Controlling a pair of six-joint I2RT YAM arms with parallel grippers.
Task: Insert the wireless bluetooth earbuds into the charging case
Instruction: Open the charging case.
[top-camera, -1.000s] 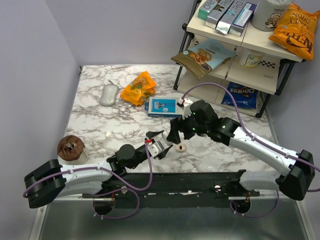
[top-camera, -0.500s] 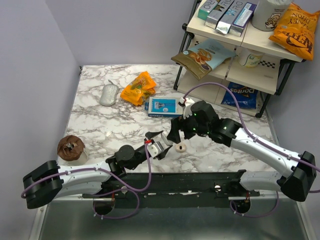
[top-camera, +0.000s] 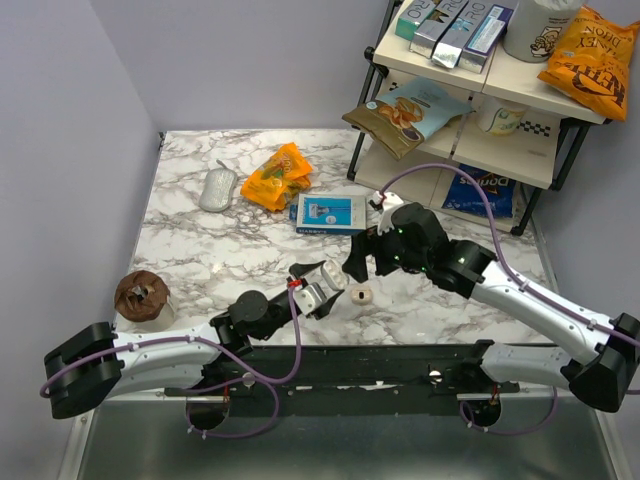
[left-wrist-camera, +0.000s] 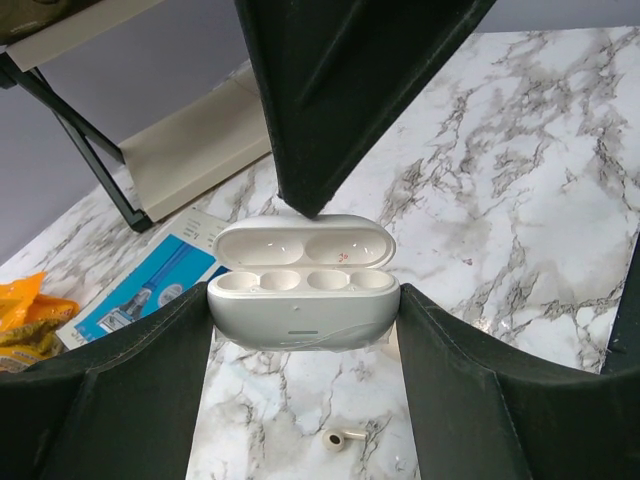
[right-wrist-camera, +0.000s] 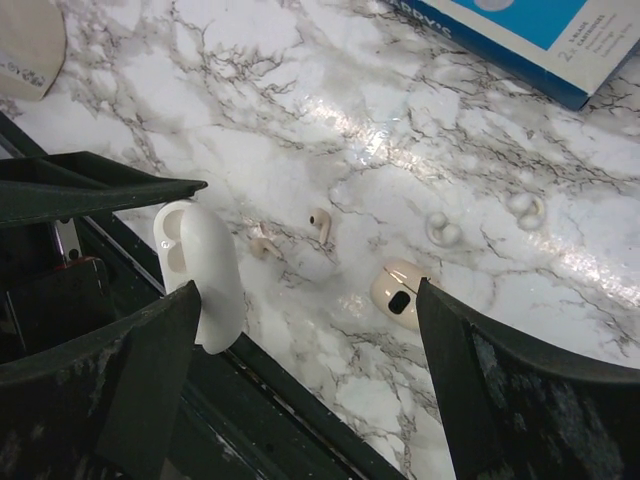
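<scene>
Top view: the left gripper (top-camera: 320, 288) is clamped on the charging case (top-camera: 322, 296) near the front of the marble table (top-camera: 200, 250). A small beige object lies just beside it, under the right gripper (top-camera: 352, 264). Left wrist view: the case sits lid-open between both fingers, touching each. Right wrist view: the right jaws stand wide apart, holding nothing, above the table where the earbuds lie.

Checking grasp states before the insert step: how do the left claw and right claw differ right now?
1. The left claw is shut on the charging case, whose lid is open and wells are empty; the right claw is open and holds nothing.
2. The left claw's fingers press the case's two ends; the right claw's fingers straddle the marble table, where loose earbuds lie.
Shared: both have black fingers.
</scene>
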